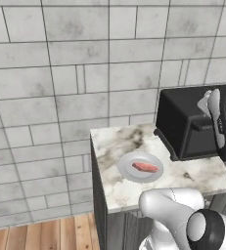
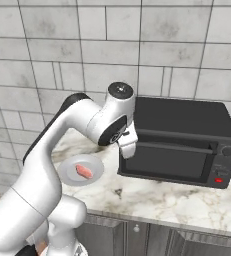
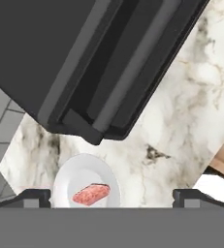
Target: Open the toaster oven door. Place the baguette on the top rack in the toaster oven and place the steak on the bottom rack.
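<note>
The black toaster oven (image 2: 179, 137) stands on the marble counter against the wall, and the toaster oven door (image 2: 167, 162) is closed, its bar handle (image 2: 174, 146) running along the top edge. My gripper (image 2: 129, 150) hangs open just above and in front of the oven's left front corner, pointing down, with nothing between its fingers. In the hand view the widely spread gripper (image 3: 112, 198) looks down on the oven (image 3: 84, 53) and the handle. The steak (image 2: 84, 171) (image 3: 90, 193) (image 1: 145, 167) lies on a small white plate (image 2: 69, 177) left of the oven. The baguette is out of view.
The marble counter (image 1: 129, 193) ends just left of the plate (image 1: 126, 163), with wood floor (image 1: 41, 237) below. A grey tiled wall (image 2: 162, 45) rises behind the oven. Dark cabinet fronts (image 2: 152, 237) run under the counter. Bare marble lies in front of the oven.
</note>
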{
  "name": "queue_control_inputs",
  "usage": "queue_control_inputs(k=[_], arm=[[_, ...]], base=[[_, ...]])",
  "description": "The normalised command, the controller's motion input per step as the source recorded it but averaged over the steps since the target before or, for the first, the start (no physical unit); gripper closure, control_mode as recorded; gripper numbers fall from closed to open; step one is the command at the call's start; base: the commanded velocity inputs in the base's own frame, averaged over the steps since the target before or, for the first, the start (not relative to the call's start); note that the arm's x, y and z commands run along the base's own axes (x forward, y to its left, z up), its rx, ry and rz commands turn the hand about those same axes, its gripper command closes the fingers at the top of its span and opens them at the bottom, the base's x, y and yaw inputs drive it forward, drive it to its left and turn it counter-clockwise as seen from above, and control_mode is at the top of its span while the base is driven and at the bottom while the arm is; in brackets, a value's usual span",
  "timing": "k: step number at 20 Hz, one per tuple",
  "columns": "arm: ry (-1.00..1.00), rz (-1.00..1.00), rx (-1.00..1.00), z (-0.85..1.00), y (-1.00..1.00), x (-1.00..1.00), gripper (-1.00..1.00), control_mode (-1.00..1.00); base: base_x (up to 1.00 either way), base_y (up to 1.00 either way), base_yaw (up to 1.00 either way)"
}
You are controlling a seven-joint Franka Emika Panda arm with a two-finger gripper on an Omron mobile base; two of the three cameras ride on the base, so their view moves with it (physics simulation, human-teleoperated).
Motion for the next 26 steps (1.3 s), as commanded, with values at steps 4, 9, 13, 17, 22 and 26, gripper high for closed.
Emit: queue_control_inputs(k=[4, 9, 13, 17, 22, 26], arm=[[-0.05, 0.0, 0.18, -0.13, -0.49, -0.04, -1.0, -1.0], [-0.06, 0.0, 0.22, -0.11, -0.46, 0.0, -1.0, -1.0], [-0.06, 0.0, 0.24, -0.13, -0.44, 0.0, -1.0, -1.0], [0.0, 0.0, 0.15, -0.17, -0.26, 0.18, -1.0, -1.0], [-0.04, 0.0, 0.16, -0.22, -0.22, 0.11, -1.0, -1.0], [-0.06, 0.0, 0.09, -0.21, -0.05, 0.19, -1.0, -1.0]], base=[[0.0, 0.0, 0.0], [0.0, 0.0, 0.0], [0.0, 0.0, 0.0], [0.0, 0.0, 0.0], [0.0, 0.0, 0.0], [0.0, 0.0, 0.0]])
